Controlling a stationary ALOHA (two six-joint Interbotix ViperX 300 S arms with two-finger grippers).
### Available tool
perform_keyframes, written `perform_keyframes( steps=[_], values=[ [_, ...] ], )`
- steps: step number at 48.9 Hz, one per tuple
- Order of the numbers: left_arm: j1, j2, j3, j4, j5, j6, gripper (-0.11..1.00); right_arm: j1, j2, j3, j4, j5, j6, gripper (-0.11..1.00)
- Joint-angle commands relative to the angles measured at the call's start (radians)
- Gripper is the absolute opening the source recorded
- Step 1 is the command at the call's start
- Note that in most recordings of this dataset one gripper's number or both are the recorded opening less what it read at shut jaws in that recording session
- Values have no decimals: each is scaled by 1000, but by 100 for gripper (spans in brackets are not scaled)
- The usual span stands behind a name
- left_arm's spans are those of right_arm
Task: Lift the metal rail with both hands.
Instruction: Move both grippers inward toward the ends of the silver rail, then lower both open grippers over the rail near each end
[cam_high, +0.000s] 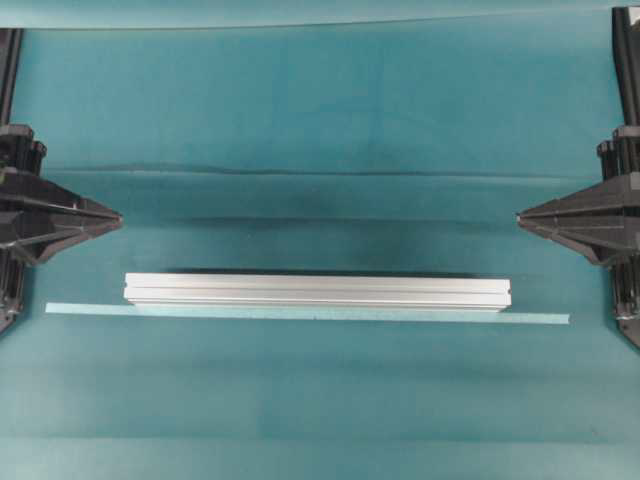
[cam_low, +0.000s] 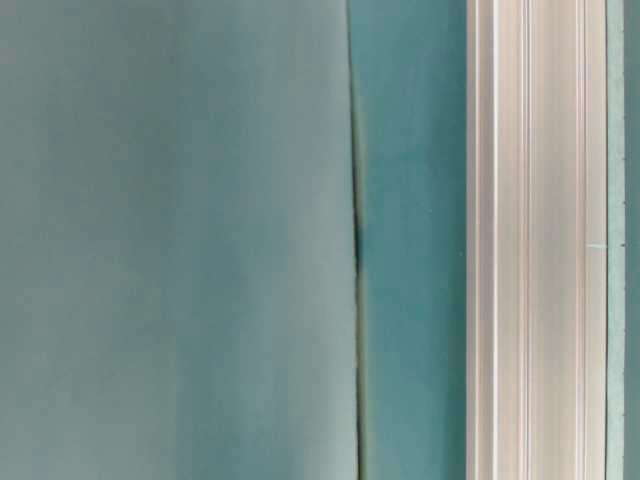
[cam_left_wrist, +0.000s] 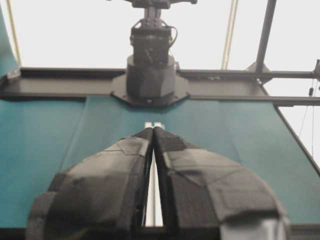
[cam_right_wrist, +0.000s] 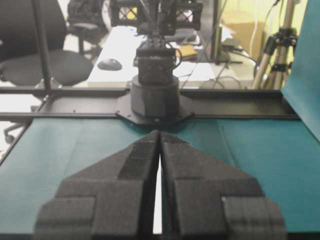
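I see my left pincer (cam_high: 118, 219) and right pincer (cam_high: 520, 215) both closed and empty, tips facing across the surface (cam_high: 320, 110). The metal rail (cam_high: 317, 291) lies crosswise nearer the camera, 1 end toward each arm, about equally near.
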Motion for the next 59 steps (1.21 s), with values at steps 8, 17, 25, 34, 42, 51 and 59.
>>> perform_keyframes(
  steps=[8,17,25,34,42,51,59],
  values=[
    [25,97,-132,15,221,-35,-1,-17,43,-57,52,87,21,-1],
    [21,126,-229,15,390,-35,-2,-29,86,-132,74,265,86,-1],
    [11,179,-307,15,482,-43,-2,-32,183,-227,74,451,124,-1],
    [14,275,-383,15,604,-44,-2,-32,322,-347,81,630,207,-1],
    [5,362,-445,15,701,-51,-2,-26,446,-434,80,750,221,-1],
    [-15,471,-520,15,839,-64,-2,-26,577,-538,78,876,218,-1],
    [-14,565,-594,15,997,-60,-2,-26,678,-634,75,1046,216,-1]
  ],
)
